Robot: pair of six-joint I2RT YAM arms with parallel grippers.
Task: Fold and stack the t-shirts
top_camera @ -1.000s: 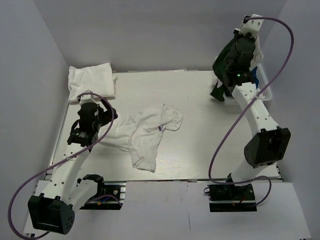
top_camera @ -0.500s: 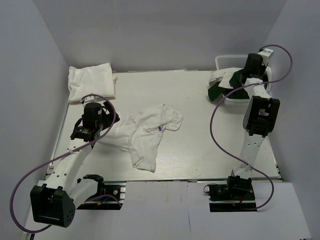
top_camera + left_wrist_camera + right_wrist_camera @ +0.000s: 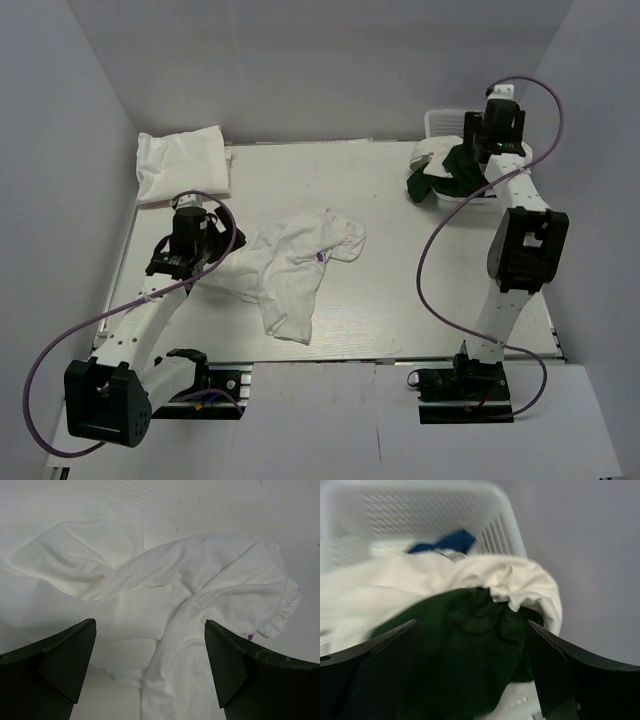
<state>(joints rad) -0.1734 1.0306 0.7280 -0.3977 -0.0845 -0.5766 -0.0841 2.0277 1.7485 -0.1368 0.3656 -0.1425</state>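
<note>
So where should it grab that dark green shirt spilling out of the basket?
Probably the crumpled middle of the dark green shirt, coming from above: it lies heaped over the basket rim with the white shirt bunched behind, so its top is exposed, and the right gripper hangs open over it.

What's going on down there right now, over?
Left gripper open above crumpled white t-shirt. Right gripper open over dark green t-shirt spilling from basket. Folded white pile far-left corner. Nothing in the way.
</note>
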